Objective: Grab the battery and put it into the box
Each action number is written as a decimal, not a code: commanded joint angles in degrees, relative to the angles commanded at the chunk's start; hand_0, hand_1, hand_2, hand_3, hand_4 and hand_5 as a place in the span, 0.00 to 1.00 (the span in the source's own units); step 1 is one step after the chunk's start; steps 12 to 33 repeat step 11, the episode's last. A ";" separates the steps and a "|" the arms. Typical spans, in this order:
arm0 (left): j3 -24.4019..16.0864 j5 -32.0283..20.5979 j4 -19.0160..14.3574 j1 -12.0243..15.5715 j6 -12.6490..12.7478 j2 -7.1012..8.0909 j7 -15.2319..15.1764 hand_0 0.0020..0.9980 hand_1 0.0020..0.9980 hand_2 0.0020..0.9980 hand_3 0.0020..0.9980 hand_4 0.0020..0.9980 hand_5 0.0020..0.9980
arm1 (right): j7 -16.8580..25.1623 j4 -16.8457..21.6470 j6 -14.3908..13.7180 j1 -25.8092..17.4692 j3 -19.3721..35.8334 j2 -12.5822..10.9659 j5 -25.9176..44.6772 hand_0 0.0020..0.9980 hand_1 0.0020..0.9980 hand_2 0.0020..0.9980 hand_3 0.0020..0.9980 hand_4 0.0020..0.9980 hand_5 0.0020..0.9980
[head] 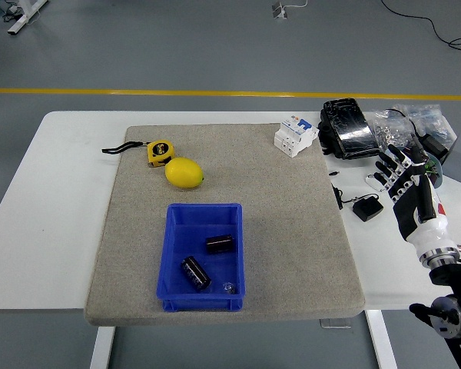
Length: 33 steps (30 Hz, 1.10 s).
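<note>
Now I see two batteries inside blue box (202,254): one battery (220,244) lying mid-box, second battery (194,274) angled nearer front wall. Box sits on grey mat (292,231), near its front edge. Lemon (184,173) and yellow tape measure (160,152) beyond box, touching each other. White breaker (295,136) at mat's far right corner. Right hand (406,178) over white worktop (61,200) off mat's right side, fingers spread, holding nothing. Left arm out of my view.

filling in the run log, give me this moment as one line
right hand: open, empty, over table's right side | batteries: both lying in blue box | left hand: out of view
</note>
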 joint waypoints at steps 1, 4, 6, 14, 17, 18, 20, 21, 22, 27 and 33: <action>0.18 -0.29 0.00 0.01 0.04 0.01 -0.09 0.56 0.57 0.63 0.59 0.63 0.60 | -0.02 0.00 0.02 0.05 -0.06 0.02 0.00 0.92 0.87 0.86 0.90 1.00 0.99; 0.58 -0.88 0.01 -0.04 0.08 0.04 -0.29 0.56 0.57 0.63 0.59 0.63 0.60 | -0.07 -0.04 0.08 0.17 -0.25 0.07 0.01 0.92 0.87 0.86 0.90 1.00 0.99; 0.73 -1.19 0.02 -0.11 0.13 0.02 -0.37 0.56 0.57 0.63 0.59 0.63 0.60 | -0.12 -0.05 0.10 0.28 -0.34 0.02 0.03 0.92 0.86 0.86 0.90 1.00 1.00; 1.15 -1.92 0.04 -0.35 0.25 0.04 -0.62 0.56 0.57 0.63 0.59 0.63 0.60 | -0.29 -0.04 0.06 0.53 -0.43 -0.10 0.14 0.92 0.86 0.86 0.90 1.00 1.00; 1.15 -1.92 0.04 -0.35 0.25 0.04 -0.62 0.56 0.57 0.63 0.59 0.63 0.60 | -0.29 -0.04 0.06 0.53 -0.43 -0.10 0.14 0.92 0.86 0.86 0.90 1.00 1.00; 1.15 -1.92 0.04 -0.35 0.25 0.04 -0.62 0.56 0.57 0.63 0.59 0.63 0.60 | -0.29 -0.04 0.06 0.53 -0.43 -0.10 0.14 0.92 0.86 0.86 0.90 1.00 1.00; 1.15 -1.92 0.04 -0.35 0.25 0.04 -0.62 0.56 0.57 0.63 0.59 0.63 0.60 | -0.29 -0.04 0.06 0.53 -0.43 -0.10 0.14 0.92 0.86 0.86 0.90 1.00 1.00; 1.15 -1.92 0.04 -0.35 0.25 0.04 -0.62 0.56 0.57 0.63 0.59 0.63 0.60 | -0.29 -0.04 0.06 0.53 -0.43 -0.10 0.14 0.92 0.86 0.86 0.90 1.00 1.00; 1.15 -1.92 0.04 -0.35 0.25 0.04 -0.62 0.56 0.57 0.63 0.59 0.63 0.60 | -0.29 -0.04 0.06 0.53 -0.43 -0.10 0.14 0.92 0.86 0.86 0.90 1.00 1.00; 1.15 -1.92 0.04 -0.35 0.25 0.04 -0.62 0.56 0.57 0.63 0.59 0.63 0.60 | -0.29 -0.04 0.06 0.53 -0.43 -0.10 0.14 0.92 0.86 0.86 0.90 1.00 1.00; 1.15 -1.92 0.04 -0.35 0.25 0.04 -0.62 0.56 0.57 0.63 0.59 0.63 0.60 | -0.29 -0.04 0.06 0.53 -0.43 -0.10 0.14 0.92 0.86 0.86 0.90 1.00 1.00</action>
